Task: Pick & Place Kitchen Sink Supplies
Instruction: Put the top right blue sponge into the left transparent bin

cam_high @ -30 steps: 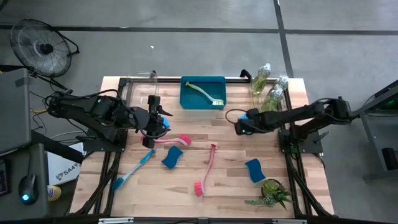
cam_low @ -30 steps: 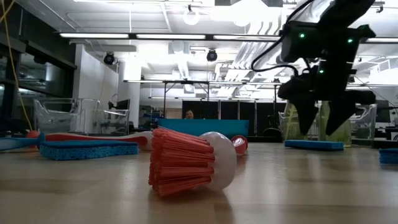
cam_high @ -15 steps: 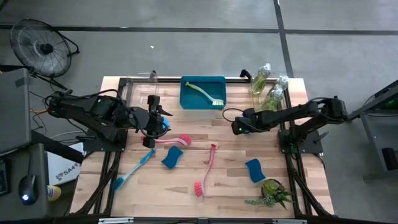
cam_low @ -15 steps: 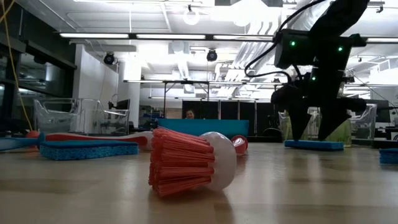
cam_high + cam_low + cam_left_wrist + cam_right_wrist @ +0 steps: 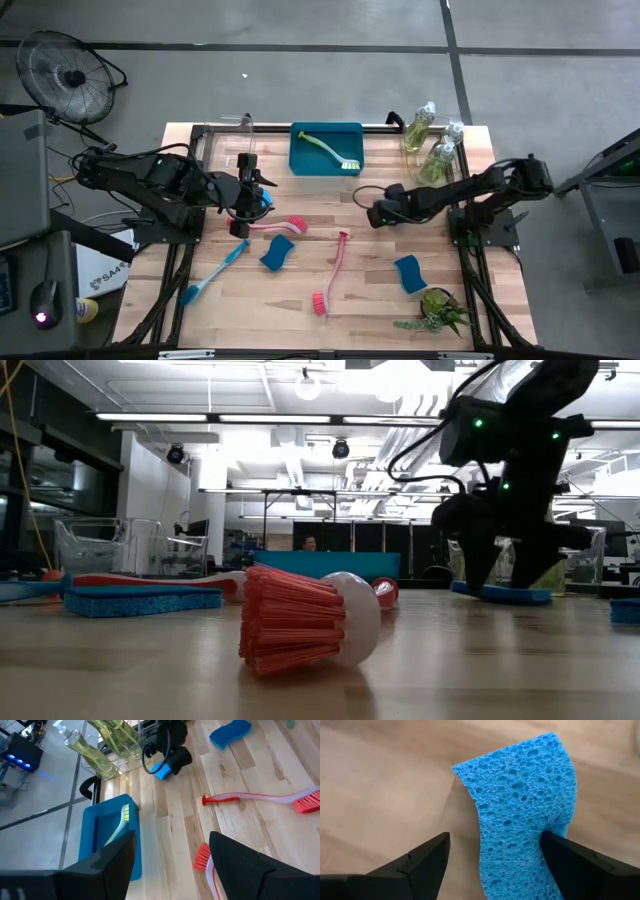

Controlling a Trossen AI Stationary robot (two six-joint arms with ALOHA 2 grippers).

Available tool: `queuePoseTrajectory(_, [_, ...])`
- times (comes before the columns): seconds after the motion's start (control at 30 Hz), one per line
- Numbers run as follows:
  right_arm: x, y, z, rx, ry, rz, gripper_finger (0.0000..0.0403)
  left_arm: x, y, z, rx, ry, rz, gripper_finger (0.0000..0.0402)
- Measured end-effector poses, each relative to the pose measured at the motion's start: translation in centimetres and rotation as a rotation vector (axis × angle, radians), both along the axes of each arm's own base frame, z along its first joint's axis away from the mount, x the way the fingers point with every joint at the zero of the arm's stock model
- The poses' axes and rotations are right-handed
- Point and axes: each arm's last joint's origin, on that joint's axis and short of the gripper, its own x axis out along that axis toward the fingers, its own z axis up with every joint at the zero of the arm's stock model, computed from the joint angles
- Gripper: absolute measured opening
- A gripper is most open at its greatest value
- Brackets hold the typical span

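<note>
1. The right hand hangs low over the counter with fingers wide, a blue sponge between them, touching one finger, not gripped.
2. The left hand waits wide at the left, above a pink-red brush.
3. A yellow-green brush lies in the blue tray at the far edge.
</note>
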Motion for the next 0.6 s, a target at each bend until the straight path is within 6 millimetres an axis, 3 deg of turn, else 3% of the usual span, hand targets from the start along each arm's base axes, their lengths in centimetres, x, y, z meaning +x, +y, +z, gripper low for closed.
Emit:
queuePoseTrajectory(0.2, [-0.3,1.3,-0.1,0.021,0.024,0.018,0.03,0.0,0.0,0.0,0.015,0.004,-0.011,0.0246])
queuePoseTrajectory(0.6, [-0.5,1.4,-1.1,0.02,0.118,0.084,0.0256,0.0,0.0,0.0,0.02,0.009,-0.027,0.0246])
